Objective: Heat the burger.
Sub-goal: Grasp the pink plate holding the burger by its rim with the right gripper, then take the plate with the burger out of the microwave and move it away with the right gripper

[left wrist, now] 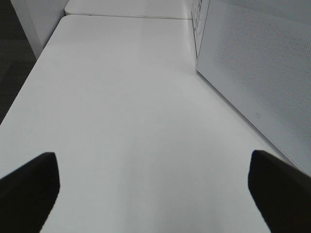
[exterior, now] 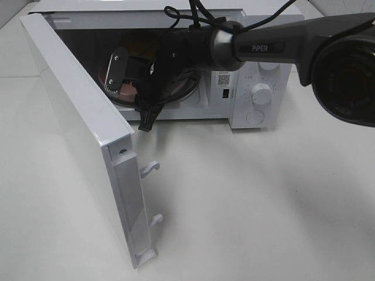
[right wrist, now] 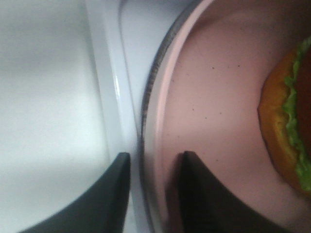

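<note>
right end effector [right wrist: 154, 194] reached into the open microwave [exterior: 258, 88], fingers narrowed on the rim of the pink plate [right wrist: 214, 97], one finger each side of the edge. burger [right wrist: 286, 131] sat on that plate inside the oven. left end effector [left wrist: 153, 189] hung wide, holding nothing, above the white desk [left wrist: 121, 97] beside the microwave.

The burger [right wrist: 286, 141] sits on the plate [right wrist: 214, 97] inside the microwave [exterior: 258, 70].
</note>
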Tool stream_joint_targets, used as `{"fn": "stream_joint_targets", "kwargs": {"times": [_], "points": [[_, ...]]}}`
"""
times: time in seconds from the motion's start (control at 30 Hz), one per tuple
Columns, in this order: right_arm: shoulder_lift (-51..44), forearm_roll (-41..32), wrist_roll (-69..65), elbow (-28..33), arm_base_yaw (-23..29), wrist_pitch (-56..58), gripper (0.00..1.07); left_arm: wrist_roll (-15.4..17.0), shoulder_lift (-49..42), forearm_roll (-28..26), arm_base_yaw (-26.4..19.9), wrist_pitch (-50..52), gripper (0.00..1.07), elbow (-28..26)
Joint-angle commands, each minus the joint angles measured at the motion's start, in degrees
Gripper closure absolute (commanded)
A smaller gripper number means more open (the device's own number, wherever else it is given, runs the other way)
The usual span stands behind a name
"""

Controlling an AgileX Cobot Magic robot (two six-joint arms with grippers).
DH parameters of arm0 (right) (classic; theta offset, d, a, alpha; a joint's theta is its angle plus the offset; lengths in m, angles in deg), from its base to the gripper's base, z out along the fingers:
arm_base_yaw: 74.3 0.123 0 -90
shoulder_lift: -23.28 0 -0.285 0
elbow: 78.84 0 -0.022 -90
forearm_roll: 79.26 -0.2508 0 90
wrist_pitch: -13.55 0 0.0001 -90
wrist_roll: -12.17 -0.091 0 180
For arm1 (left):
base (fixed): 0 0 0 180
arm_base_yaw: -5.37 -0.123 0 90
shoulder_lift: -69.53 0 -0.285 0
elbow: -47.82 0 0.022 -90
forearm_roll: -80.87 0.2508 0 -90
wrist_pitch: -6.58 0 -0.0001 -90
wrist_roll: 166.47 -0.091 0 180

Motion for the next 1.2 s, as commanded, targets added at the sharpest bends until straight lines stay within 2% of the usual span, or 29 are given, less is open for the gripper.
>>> {"fn": "stream_joint_targets", "kwargs": {"times": [0.03,0.57,0.97,1.2], "points": [[0.69,-0.34,-0.29,0.06,-0.06,3.55,1.07,0.23,-0.63,0.0,-0.11,0.86,0.09,0.06],[-1.89,-0.23,-0.11,0.86,-0.06,7.39,1.07,0.23,-0.63,0.0,-0.11,0.86,0.09,0.06],[-3.27,0.74,7.56,2.01,-0.06,14.5,1.07,0.23,-0.63,0.0,-0.11,0.86,0.09,0.06],[-7.28,0.46,17.02,8.31,-0.4,12.32,1.07,0.23,-0.63,0.0,-0.11,0.86,0.09,0.06]]}}
